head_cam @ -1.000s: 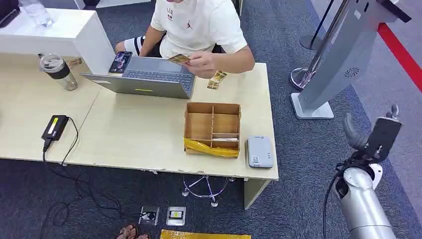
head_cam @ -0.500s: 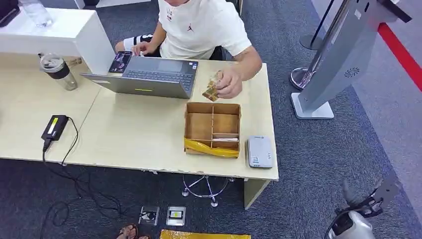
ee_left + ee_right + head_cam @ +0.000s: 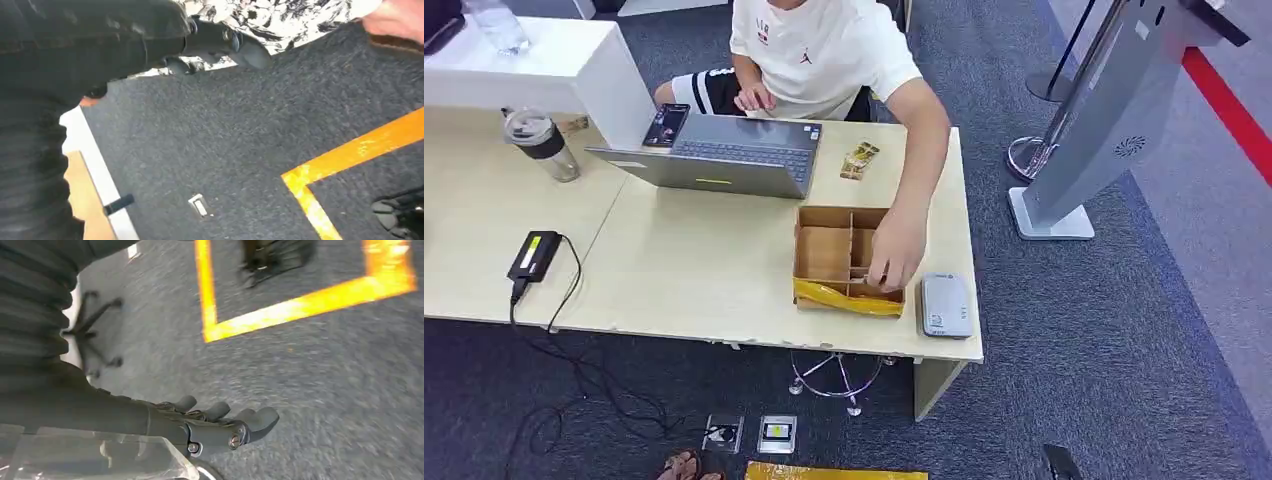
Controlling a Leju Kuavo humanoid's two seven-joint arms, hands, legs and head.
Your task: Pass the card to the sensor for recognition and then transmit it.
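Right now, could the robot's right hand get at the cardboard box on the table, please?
Probably not yet: the right hand hangs low over the carpet, and a person's hand is reaching into the cardboard box.

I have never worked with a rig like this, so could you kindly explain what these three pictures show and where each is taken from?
The wide picture is the humanoid robot's own head view, looking down at a table. On it are a laptop, a divided cardboard box and a grey card sensor. A seated person's hand reaches into the box.

The other two pictures come from cameras at the robot's wrists, looking at carpet. They show the left hand and the right hand, each with nothing in it.
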